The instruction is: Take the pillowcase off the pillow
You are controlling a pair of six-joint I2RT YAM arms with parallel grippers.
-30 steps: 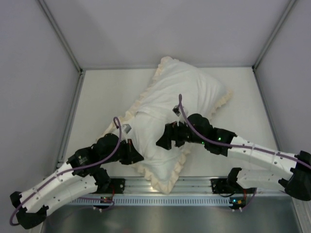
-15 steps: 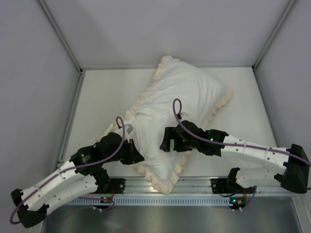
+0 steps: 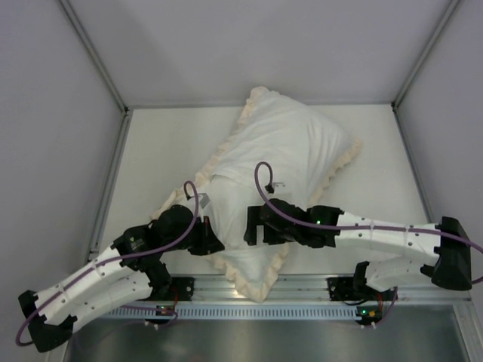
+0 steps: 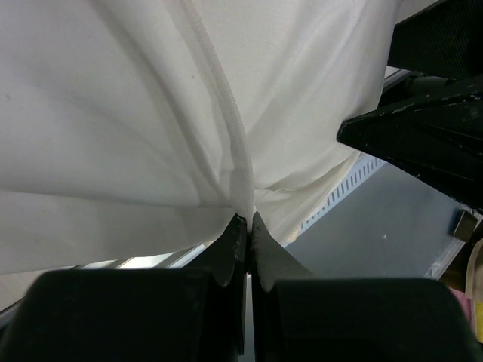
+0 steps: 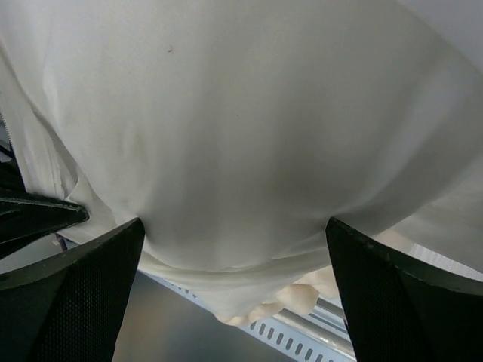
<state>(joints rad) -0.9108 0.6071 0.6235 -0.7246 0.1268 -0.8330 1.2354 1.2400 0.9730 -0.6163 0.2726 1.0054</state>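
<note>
- The pillowcase (image 3: 294, 143), white face up with its cream frill (image 3: 260, 283), lies diagonally on the table (image 3: 166, 143). The pillow appears to be inside it.
- Left pincer (image 4: 247, 226): closed on a seamed fold of white fabric (image 4: 226, 151); which layer it holds cannot be told.
- Right pincer (image 5: 234, 226): jaws wide open, straddling the white bulge, gripping nothing.
- Risk: a deep closure may pinch cover and insert together, so both would drag as one.
- Risk: the thin left hold may slip under pull.

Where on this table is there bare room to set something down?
Bare table lies between the left wall and the pillowcase, and between its right frill and the right wall. Crowded: the near middle, where the left gripper and right gripper meet it.
</note>
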